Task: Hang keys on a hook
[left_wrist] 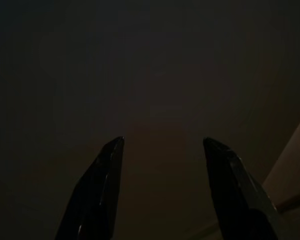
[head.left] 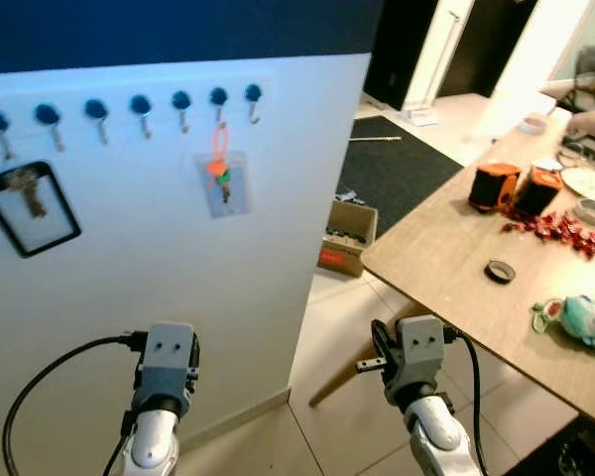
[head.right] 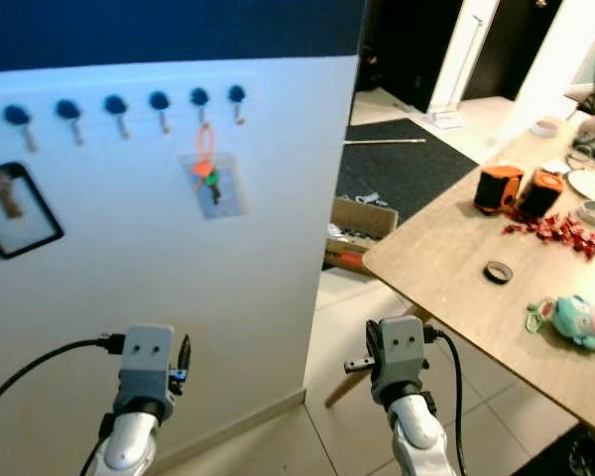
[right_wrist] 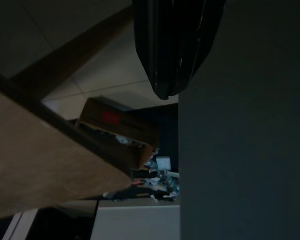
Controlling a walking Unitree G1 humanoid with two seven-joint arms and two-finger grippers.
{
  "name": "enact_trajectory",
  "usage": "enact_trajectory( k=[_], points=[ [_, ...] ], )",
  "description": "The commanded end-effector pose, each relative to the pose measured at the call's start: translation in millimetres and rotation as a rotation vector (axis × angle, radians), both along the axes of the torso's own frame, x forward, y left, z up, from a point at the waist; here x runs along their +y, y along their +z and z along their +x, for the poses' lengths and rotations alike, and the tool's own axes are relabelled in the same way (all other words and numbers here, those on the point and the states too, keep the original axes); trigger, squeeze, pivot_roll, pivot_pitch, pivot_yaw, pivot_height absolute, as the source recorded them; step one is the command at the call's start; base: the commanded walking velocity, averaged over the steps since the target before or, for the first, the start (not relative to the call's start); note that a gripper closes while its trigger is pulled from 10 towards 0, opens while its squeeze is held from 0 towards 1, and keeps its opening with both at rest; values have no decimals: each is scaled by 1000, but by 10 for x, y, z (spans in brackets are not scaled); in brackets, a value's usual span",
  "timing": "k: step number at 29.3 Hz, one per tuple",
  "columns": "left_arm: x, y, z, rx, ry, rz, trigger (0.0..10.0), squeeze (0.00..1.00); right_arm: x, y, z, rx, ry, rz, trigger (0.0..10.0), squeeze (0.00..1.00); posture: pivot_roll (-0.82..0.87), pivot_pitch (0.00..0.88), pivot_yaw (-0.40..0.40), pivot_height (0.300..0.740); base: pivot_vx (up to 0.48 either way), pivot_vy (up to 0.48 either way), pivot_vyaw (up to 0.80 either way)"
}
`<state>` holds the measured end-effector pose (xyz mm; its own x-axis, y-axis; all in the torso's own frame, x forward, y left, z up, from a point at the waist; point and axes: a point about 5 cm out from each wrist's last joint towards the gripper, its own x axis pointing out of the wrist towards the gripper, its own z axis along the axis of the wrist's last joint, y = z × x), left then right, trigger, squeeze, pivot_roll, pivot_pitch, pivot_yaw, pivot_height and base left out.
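Keys already on hook

Keys [head.left: 219, 177] in a clear pouch hang from a hook [head.left: 219, 99] on the white wall. Left gripper [left_wrist: 162, 150] hangs spread and empty; right gripper [right_wrist: 172, 50] pressed closed, empty. Hanging looks done; nothing more needed.

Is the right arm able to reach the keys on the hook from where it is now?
Probably not yet. The keys hang high on the white wall, while the right arm's gripper is low beside the table. Nothing blocks the way, but the arm would have to lift and swing left.
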<state>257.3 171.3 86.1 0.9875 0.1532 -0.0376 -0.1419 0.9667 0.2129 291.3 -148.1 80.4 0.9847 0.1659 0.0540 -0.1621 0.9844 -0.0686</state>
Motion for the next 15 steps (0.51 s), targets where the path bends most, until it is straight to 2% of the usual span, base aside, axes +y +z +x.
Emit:
enact_trajectory(
  k=[1,15],
  points=[
    [-53,-58,-25,26,-13,-4,10000,0,-56,-71,-37,27,-15,-5,10000,0,185,140,-36,740,0,0,-800],
    [-42,-51,-22,24,-7,-6,10000,0,-46,-79,-43,28,-12,-2,10000,0,186,141,-34,740,0,0,-800]
  ],
)
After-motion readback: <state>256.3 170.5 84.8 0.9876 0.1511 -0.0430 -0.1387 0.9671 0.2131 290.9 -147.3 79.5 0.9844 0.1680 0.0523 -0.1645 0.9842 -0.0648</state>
